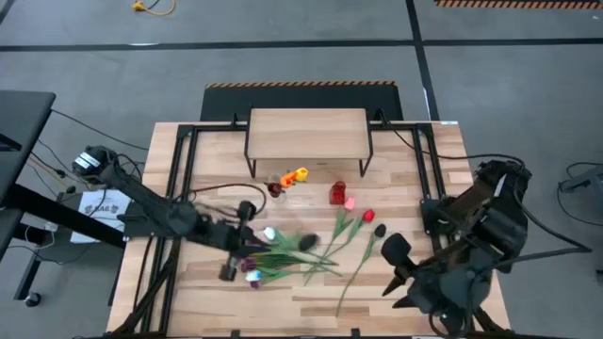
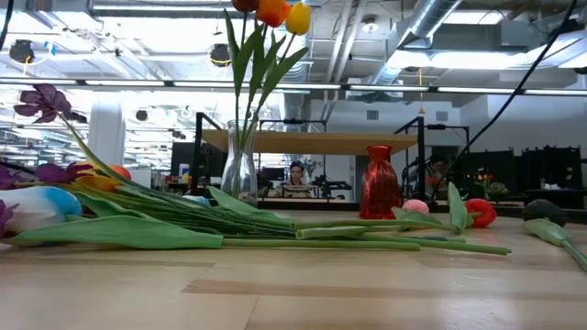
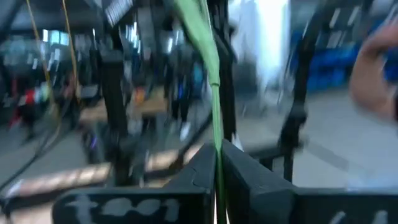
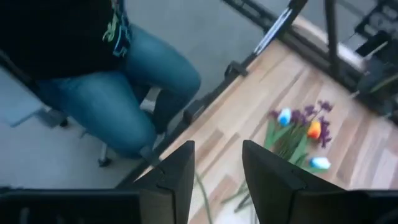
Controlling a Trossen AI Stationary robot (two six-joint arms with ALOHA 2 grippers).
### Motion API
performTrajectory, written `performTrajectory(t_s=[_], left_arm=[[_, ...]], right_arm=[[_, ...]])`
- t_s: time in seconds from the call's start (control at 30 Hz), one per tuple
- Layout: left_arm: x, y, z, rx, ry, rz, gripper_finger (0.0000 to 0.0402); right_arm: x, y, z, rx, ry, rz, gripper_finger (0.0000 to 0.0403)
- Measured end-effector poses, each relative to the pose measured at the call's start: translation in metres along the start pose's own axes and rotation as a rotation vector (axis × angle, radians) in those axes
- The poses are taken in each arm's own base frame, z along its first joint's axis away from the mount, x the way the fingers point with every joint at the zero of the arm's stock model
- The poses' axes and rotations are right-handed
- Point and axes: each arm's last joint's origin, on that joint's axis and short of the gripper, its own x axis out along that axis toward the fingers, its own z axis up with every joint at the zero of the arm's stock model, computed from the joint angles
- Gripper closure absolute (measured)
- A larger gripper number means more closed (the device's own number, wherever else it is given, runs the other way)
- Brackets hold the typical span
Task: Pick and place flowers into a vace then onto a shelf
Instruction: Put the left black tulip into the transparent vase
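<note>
The left gripper [image 3: 217, 163] is clamped on a single green stem [image 3: 208, 56] — the stem runs straight out between its two dark fingers. In the high view this gripper [image 1: 247, 247] sits at the heap of flowers [image 1: 292, 252] lying loose on the table [image 1: 396, 282]. A clear vase [image 1: 285, 185] with tulips stands before the shelf [image 1: 306, 132], beside a red vase [image 1: 337, 194]. The right gripper [image 4: 214, 168] — parted, holding nothing — is raised at the table's right edge, well apart from the heap.

Right hand [image 4: 217, 180], fingers apart and empty, above tabletop [image 4: 249, 118], flowers [image 4: 298, 130], seated person [image 4: 106, 81].
</note>
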Motion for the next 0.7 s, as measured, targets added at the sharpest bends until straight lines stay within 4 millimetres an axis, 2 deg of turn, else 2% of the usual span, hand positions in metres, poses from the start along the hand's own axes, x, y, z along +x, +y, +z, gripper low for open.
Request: performTrajectory(t_s=[0.13,0.27,0.47,0.7], left_arm=[[-0.024,0.008,-0.013,0.004,-0.159,-0.060,0.0401],[-0.029,0.005,-0.019,0.053,-0.168,-0.084,0.0401],[-0.032,-0.006,-0.019,0.083,-0.172,-0.147,0.0401],[-0.038,-0.027,-0.018,0.115,-0.165,-0.234,0.0401]], right_arm=[[0.003,0.006,0.004,-0.009,-0.038,-0.112,0.0281],[0.024,0.007,0.007,0.009,-0.100,-0.280,0.0284],[0.077,-0.004,-0.004,0.099,-0.182,-0.492,0.0285],[0.141,-0.026,-0.043,0.296,-0.310,-0.653,0.0285]])
